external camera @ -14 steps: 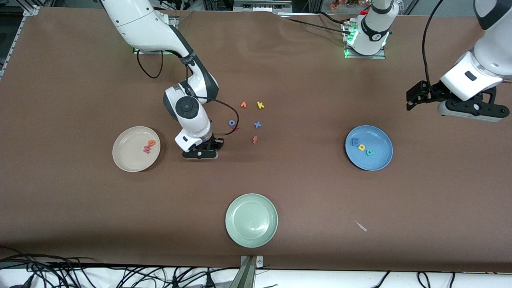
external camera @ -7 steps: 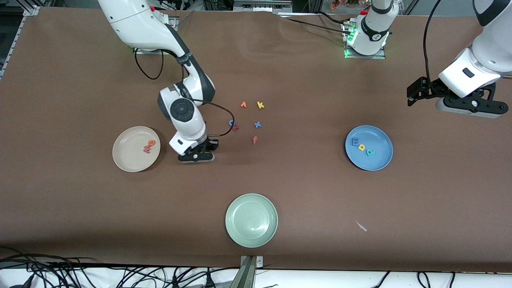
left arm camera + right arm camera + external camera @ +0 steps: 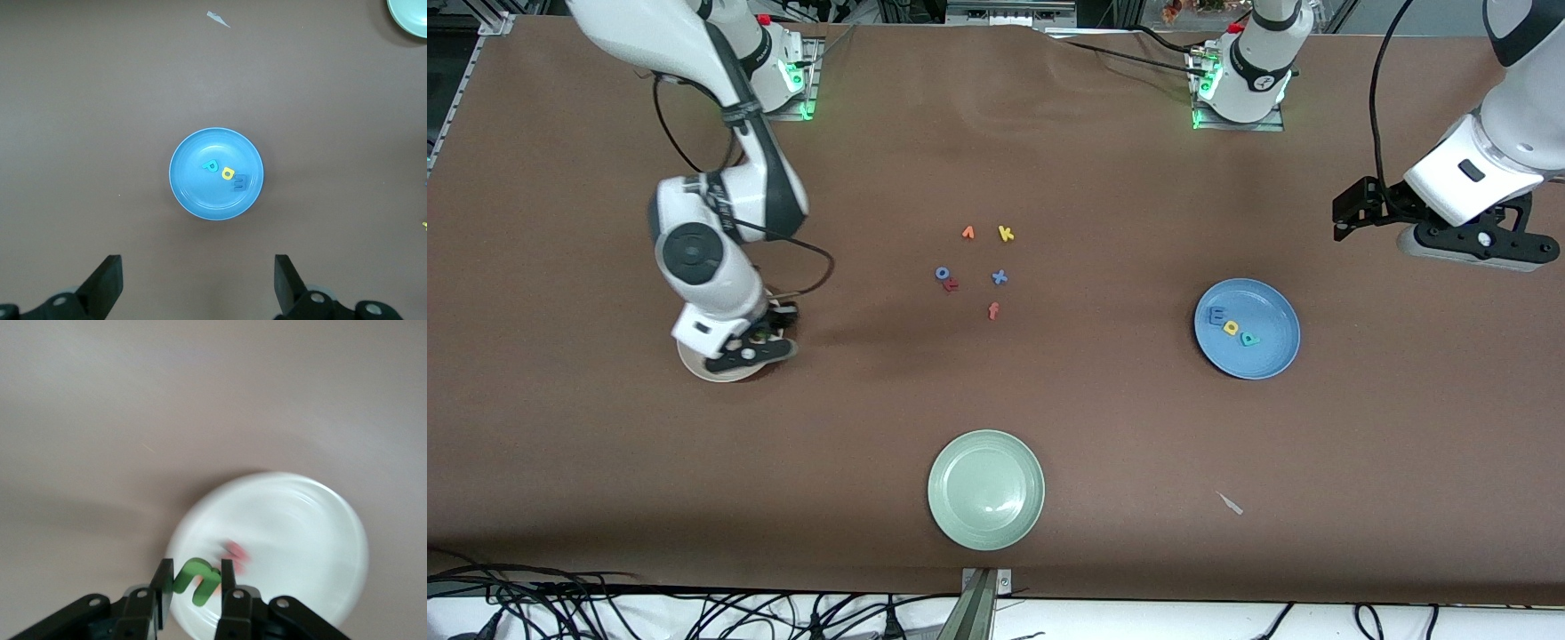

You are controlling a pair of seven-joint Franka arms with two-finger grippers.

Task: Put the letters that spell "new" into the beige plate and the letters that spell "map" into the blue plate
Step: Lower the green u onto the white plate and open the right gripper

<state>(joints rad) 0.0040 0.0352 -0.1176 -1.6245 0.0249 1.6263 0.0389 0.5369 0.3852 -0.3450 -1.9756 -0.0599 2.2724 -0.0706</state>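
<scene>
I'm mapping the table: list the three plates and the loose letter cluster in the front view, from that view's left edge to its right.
beige plate → loose letter cluster → pale green plate → blue plate

Glossy blue plate (image 3: 193, 193), matt brown tabletop (image 3: 1103, 427)

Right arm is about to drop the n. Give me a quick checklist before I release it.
1. Green n gripped in right claw: ok.
2. Right claw over the beige plate: ok, near its rim.
3. Letters already in the beige plate clear of the drop spot: cannot tell.
4. Blue plate holds the E, a and p: ok.
5. Left claw open, waiting away from the right arm: ok.
</scene>
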